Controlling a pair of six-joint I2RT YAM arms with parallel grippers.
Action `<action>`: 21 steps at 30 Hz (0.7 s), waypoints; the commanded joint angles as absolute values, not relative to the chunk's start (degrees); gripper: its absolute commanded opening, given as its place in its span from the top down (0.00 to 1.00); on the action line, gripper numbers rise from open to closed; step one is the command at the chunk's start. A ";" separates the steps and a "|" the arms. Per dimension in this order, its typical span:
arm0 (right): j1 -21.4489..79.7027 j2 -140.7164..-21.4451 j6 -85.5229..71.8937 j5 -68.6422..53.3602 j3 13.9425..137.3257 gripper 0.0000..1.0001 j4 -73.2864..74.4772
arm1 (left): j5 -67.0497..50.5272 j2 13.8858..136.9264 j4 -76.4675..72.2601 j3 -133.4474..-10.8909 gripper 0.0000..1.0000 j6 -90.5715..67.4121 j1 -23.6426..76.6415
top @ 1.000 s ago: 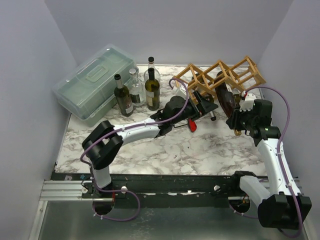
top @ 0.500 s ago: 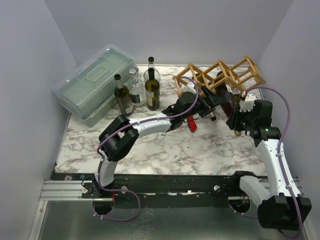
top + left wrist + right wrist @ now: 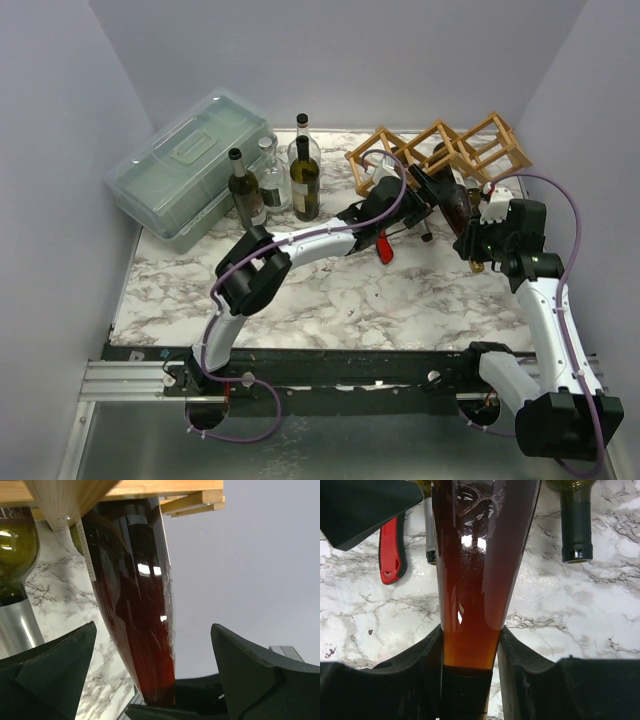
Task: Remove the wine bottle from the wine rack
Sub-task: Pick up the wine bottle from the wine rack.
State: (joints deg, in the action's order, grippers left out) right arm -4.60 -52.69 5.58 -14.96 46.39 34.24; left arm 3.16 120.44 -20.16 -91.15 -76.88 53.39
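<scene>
The wine rack (image 3: 440, 150) is a light wooden lattice at the back right of the marble table; its slats also show in the left wrist view (image 3: 150, 490). A dark brown wine bottle (image 3: 453, 198) lies tilted in it, neck toward the near right. My right gripper (image 3: 474, 247) is shut on that neck, with the amber glass (image 3: 470, 590) pressed between both pads (image 3: 422, 670). My left gripper (image 3: 424, 197) stands open around the bottle's body (image 3: 132, 605). Its fingers (image 3: 50, 675) are wide apart and do not touch the glass.
A translucent lidded box (image 3: 190, 170) sits at the back left with four upright bottles (image 3: 272, 180) beside it. A red-handled tool (image 3: 385, 247) lies by the rack. A green bottle with a silver neck (image 3: 17, 580) lies next to the brown one, and another green neck (image 3: 575, 525) shows on the marble.
My left arm has stretched further right and back, bringing its open gripper from the red tool to the bottle's body at the rack. The right gripper and the bottle have stayed put.
</scene>
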 commanded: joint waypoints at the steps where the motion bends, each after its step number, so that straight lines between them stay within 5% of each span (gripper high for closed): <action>1: -3.84 -49.96 8.37 -24.36 51.73 1.00 29.42 | 6.38 123.59 -15.48 -95.71 0.01 -78.89 53.53; 21: -3.80 -50.59 8.52 -24.94 53.77 1.00 30.18 | 8.36 128.82 -6.02 -104.86 0.01 -80.21 54.30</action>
